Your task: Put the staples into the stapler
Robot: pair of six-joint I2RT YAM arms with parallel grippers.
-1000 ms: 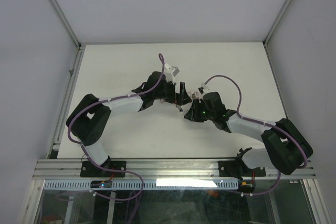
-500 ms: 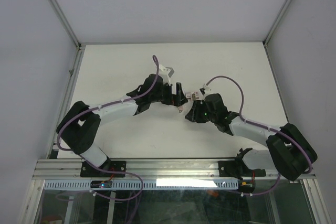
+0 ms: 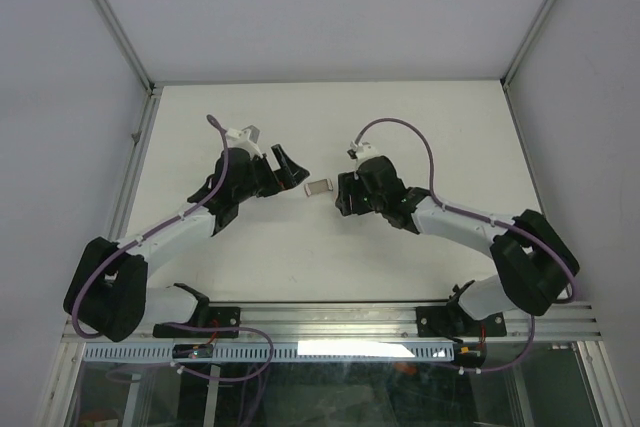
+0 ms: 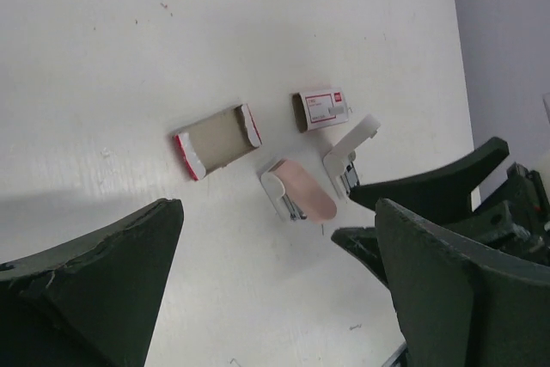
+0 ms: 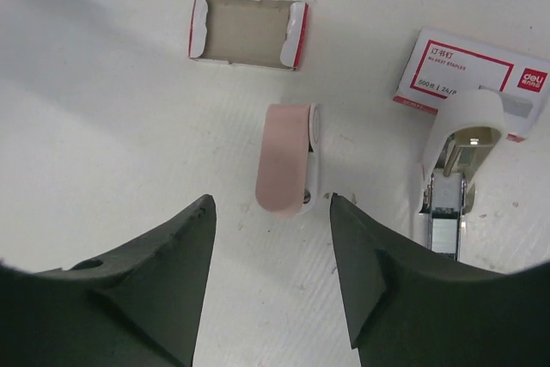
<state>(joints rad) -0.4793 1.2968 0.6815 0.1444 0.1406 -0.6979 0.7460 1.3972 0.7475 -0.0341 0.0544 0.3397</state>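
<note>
Two staplers lie on the table, a closed pink one (image 5: 286, 159) (image 4: 302, 189) and an open white one with a metal channel (image 5: 454, 161) (image 4: 352, 145). A silvery piece sits in that channel; I cannot tell whether it is the staples. Their greyish inner tray (image 5: 245, 33) (image 4: 219, 139) (image 3: 318, 187) lies empty, and the red-and-white sleeve (image 5: 473, 70) (image 4: 322, 109) lies beyond the white stapler. My right gripper (image 5: 271, 212) (image 3: 345, 194) hangs open just short of the pink stapler, touching nothing. My left gripper (image 4: 277, 212) (image 3: 292, 165) is wide open and empty, left of the tray.
The white table (image 3: 400, 127) is walled at the back and both sides, with a metal rail (image 3: 330, 319) along the near edge. In the left wrist view the right arm's dark fingers (image 4: 430, 186) stand close to the white stapler.
The two grippers were together at the table's middle. The left arm has swung back to the left, the right gripper has shifted up-left and its jaws have widened, baring the tray between them.
</note>
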